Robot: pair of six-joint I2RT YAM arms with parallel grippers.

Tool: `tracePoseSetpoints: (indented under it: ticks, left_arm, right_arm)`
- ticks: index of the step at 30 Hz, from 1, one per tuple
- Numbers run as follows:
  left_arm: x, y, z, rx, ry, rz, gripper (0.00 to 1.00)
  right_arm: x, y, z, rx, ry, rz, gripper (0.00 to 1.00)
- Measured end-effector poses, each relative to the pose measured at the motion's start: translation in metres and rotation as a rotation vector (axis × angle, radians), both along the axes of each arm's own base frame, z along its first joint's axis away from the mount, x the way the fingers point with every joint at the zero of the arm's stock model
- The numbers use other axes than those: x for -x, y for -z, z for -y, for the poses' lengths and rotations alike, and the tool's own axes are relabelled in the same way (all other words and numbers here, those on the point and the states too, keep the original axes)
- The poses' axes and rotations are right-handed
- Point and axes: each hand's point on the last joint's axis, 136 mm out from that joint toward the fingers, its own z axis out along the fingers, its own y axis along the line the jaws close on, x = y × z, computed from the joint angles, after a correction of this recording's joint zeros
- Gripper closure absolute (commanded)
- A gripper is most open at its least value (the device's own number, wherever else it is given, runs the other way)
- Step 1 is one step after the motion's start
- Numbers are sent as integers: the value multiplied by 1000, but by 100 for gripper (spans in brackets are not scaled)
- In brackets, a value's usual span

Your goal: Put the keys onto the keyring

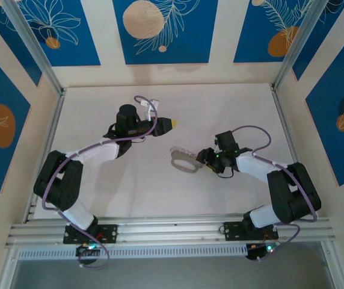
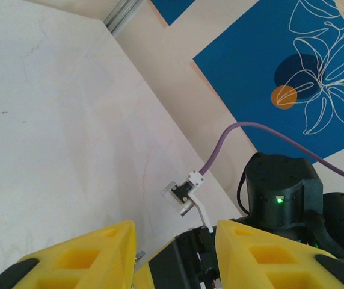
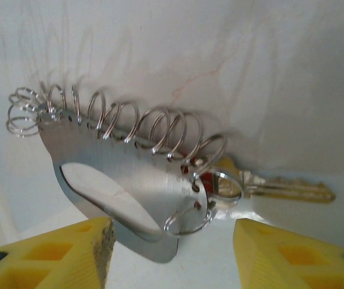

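Yellow fingers (image 3: pixel 70 250) of the right gripper (image 3: pixel 172 247) stand apart, unclenched, flanking the keyring (image 3: pixel 130 180) on the table (image 3: pixel 280 72). The keys (image 3: pixel 280 191) lie just behind. Thin, stiff, light, probably slippery: pinch the flat plate. The left gripper (image 2: pixel 173 241) hangs released, empty.

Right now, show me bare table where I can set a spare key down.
Bare: the far-right table between the right arm and back wall, and the near middle along the rail. Crowded: the centre, around the keyring and right end effector.

The keys (image 3: pixel 283 190) — red tag (image 3: pixel 185 170) mostly hidden behind the keyring (image 3: pixel 124 180).
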Motion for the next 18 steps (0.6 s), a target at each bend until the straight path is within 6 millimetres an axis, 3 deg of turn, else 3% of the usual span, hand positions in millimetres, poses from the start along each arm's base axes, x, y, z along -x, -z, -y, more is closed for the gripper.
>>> tracePoseSetpoints:
  ticks: [5, 13, 18]
  left_arm:
    - [0, 2, 0, -2, 0, -3, 61]
    - [0, 2, 0, 0, 0, -6, 61]
    - [0, 1, 1, 1, 0, -2, 61]
  right_arm:
    - [-11, 7, -1, 4, 5, -8, 60]
    - [-41, -5, -13, -18, -10, 45, 100]
    - [-54, -20, -20, -39, -37, 106, 98]
